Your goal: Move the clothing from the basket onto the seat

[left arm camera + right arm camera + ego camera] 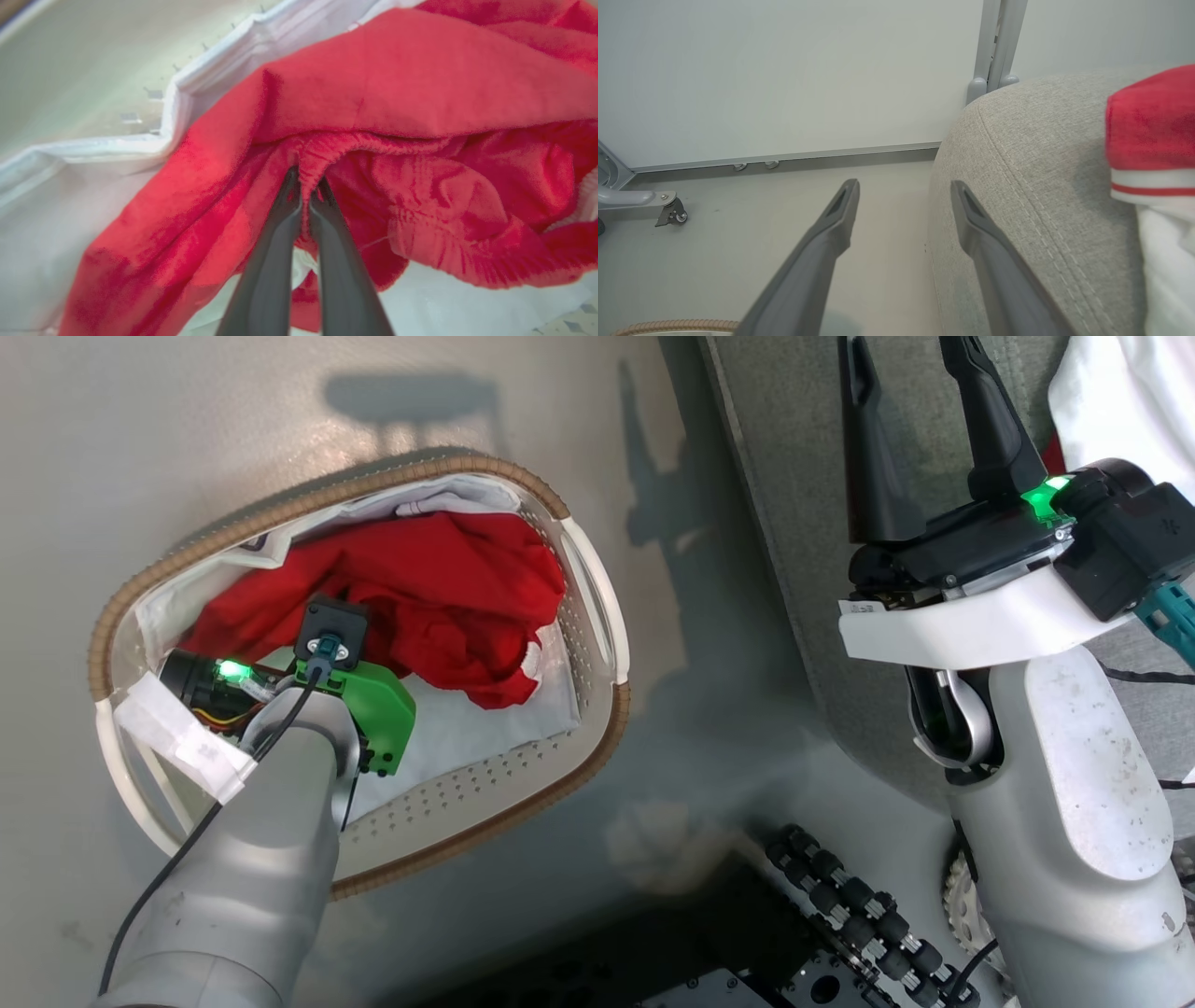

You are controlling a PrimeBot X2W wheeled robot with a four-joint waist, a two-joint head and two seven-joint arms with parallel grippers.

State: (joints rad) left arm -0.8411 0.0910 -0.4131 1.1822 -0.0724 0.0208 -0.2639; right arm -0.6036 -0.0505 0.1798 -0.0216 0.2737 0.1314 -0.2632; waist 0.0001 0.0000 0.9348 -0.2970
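A crumpled red garment (429, 588) lies in the oval white basket (597, 616) with the brown woven rim, on the white liner (485, 719). My left arm reaches down into the basket. In the left wrist view my left gripper (306, 189) is shut on a gathered fold of the red garment (397, 84). My right gripper (910, 411) stands open and holds nothing, at the edge of the grey seat (794, 476). A red and white garment with stripe trim (1148, 140) lies on the seat (1041, 186), to the right of my right gripper (903, 191).
The basket stands on a pale floor (187, 429) to the left of the seat. My base with its black rollers (840, 896) is at the bottom. A white wall panel (784, 70) and a castor foot (672, 212) lie beyond the seat's corner.
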